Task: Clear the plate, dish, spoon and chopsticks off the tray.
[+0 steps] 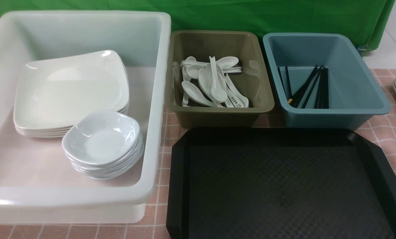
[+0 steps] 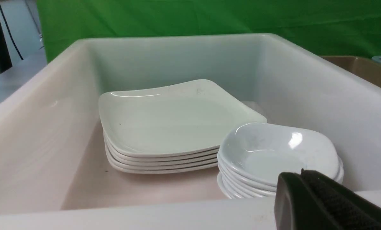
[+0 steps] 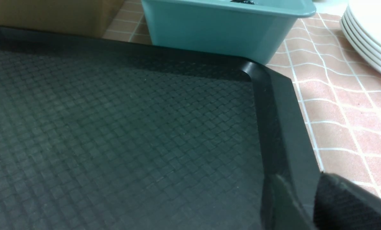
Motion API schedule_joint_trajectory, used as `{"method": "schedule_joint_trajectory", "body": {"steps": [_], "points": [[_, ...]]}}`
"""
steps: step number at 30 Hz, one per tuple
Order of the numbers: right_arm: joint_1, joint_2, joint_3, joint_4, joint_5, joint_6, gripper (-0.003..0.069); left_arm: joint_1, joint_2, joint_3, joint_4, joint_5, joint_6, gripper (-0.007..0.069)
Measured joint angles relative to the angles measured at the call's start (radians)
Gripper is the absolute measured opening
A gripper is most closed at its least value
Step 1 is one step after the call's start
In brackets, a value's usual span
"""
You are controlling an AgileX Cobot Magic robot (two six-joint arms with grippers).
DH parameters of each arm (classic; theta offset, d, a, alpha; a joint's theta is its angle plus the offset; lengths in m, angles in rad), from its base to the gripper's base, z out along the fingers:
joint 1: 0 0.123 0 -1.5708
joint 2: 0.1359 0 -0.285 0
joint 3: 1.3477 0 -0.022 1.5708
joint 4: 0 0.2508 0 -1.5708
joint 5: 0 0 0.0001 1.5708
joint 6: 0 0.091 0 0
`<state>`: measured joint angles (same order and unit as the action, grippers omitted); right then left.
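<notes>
Just ahead of the right end effector (image 3: 308, 204), the tray (image 3: 120, 127) sits bare; plate (image 1: 70, 91) and dish (image 1: 101, 139) are binned. Left end effector (image 2: 318, 204) is clamped empty, right's is part open. Risk: snagging that tray's rim when it moves.

A big white tub (image 2: 305, 83) holds a stack of square plates (image 2: 168, 127), and just beside them a stack of small dishes (image 2: 273, 153). The black left hand (image 2: 324, 204) is at the tub's near rim, its jaws together, holding nothing.
</notes>
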<state>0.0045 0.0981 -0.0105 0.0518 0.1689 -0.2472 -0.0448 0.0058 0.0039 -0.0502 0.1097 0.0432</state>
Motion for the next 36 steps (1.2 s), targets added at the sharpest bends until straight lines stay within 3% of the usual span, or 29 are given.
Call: {"method": "schedule_joint_trajectory", "body": {"steps": [14, 36], "points": [[0.0, 0.0, 0.0, 0.0, 0.0, 0.0, 0.024, 0.072, -0.006, 0.002, 0.003, 0.105, -0.032, 0.0], [0.0, 0.0, 0.0, 0.0, 0.0, 0.0, 0.024, 0.03, -0.006, 0.002, 0.003, 0.12, -0.036, 0.0004]]}}
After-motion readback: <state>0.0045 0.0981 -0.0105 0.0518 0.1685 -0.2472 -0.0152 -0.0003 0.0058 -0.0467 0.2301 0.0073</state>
